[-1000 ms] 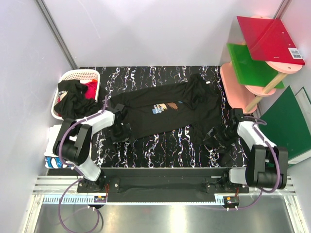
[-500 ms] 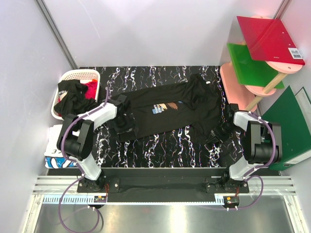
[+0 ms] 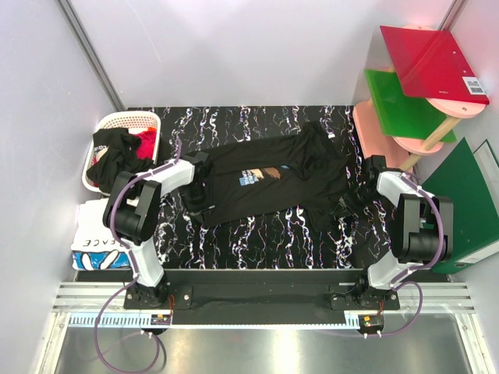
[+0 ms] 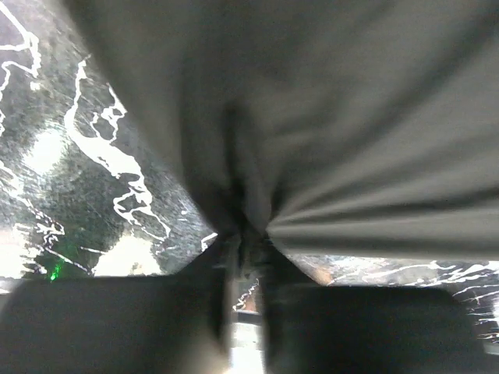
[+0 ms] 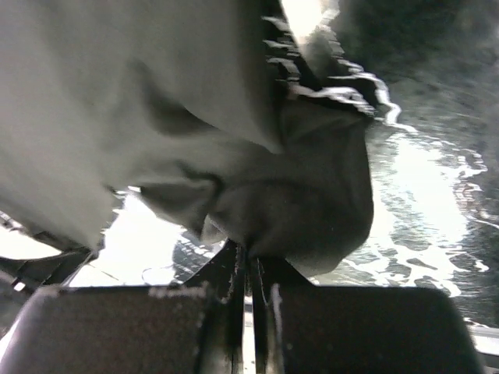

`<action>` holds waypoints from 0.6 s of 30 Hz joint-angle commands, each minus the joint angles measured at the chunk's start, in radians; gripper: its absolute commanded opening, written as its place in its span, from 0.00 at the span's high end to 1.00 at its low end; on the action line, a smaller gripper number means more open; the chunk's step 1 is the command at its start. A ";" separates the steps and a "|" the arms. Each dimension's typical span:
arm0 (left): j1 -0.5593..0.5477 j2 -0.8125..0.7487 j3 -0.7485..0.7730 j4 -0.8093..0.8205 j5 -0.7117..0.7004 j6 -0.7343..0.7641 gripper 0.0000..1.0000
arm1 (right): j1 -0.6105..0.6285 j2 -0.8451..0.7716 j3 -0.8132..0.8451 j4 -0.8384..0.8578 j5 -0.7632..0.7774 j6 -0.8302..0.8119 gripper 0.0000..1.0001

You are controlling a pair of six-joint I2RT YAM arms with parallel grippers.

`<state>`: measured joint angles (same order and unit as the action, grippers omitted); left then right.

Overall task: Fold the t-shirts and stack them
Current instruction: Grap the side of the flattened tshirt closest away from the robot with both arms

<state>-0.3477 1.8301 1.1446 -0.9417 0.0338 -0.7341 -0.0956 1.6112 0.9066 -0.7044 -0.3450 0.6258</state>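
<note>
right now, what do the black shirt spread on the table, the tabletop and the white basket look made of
The black t-shirt looks like soft matte knit cloth, likely cotton; it wrinkles and bunches. The tabletop is smooth and hard, black marble-look with white veins, somewhat glossy; probably laminate rather than stone. The basket seems white moulded plastic, judging by its slatted walls.

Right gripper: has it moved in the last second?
Yes. The right gripper, shut on the black t-shirt edge, has moved up the view, closer to the pink stool.
</note>
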 commanded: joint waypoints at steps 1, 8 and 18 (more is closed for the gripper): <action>-0.005 0.040 0.041 0.029 -0.025 0.002 1.00 | -0.003 -0.033 0.078 -0.026 -0.052 -0.006 1.00; -0.001 -0.067 0.136 -0.098 -0.103 0.006 1.00 | -0.003 -0.071 0.144 -0.041 -0.081 -0.029 1.00; 0.041 -0.088 0.290 -0.172 -0.115 -0.005 1.00 | -0.003 -0.053 0.299 -0.007 -0.111 -0.077 1.00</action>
<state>-0.3321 1.7515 1.3697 -1.0782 -0.0425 -0.7338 -0.0956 1.5520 1.1198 -0.7433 -0.4149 0.5797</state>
